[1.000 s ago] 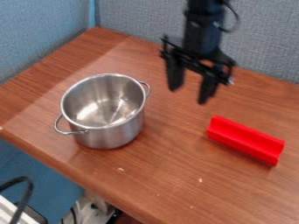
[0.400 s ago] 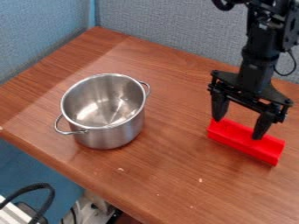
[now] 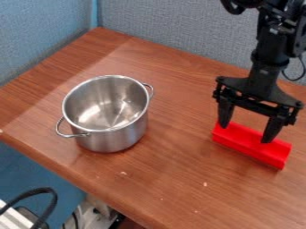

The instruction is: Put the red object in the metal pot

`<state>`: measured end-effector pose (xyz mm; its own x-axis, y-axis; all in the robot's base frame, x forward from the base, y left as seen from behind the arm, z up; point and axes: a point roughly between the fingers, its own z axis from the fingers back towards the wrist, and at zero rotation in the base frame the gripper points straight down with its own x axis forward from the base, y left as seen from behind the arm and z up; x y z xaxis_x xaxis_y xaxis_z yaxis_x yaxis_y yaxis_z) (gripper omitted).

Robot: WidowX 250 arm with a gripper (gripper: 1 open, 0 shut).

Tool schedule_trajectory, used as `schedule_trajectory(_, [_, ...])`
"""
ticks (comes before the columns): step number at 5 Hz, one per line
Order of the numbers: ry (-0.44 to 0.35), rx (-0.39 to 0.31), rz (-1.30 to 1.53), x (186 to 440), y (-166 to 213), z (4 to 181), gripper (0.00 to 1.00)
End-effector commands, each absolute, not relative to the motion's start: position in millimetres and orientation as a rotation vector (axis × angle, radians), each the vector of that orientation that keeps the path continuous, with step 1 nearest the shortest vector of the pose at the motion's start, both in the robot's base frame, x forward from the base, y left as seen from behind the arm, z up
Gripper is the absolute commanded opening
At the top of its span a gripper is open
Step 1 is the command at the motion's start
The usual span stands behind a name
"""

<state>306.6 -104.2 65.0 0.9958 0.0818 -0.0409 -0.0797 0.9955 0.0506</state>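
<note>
One red object under open gripper, fingers lined up along its length.

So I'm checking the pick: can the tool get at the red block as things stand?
Probably yes: the tool stands open right over the block, fingers in line along its length and still to turn across it, nothing between.

The red object — a plain, matte, bright red block, long and rectangular — lies flat, well apart from the metal pot, off to the pot's right and slightly nearer the camera, angled diagonally. The metal pot stands upright — shiny, round, straight-sided, lidless, empty, with two small loop handles.
</note>
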Motion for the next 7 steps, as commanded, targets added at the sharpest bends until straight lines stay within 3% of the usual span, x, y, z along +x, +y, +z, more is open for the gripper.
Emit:
schedule_trajectory(1, [-0.01,0.036,0.219,310.7,-118.5,76.9,1.0])
schedule_trajectory(5, [-0.081,0.039,0.8,308.2,-122.3,65.1,1.0])
schedule_trajectory(7, [-0.123,0.045,0.954,307.9,-124.4,43.9,1.0])
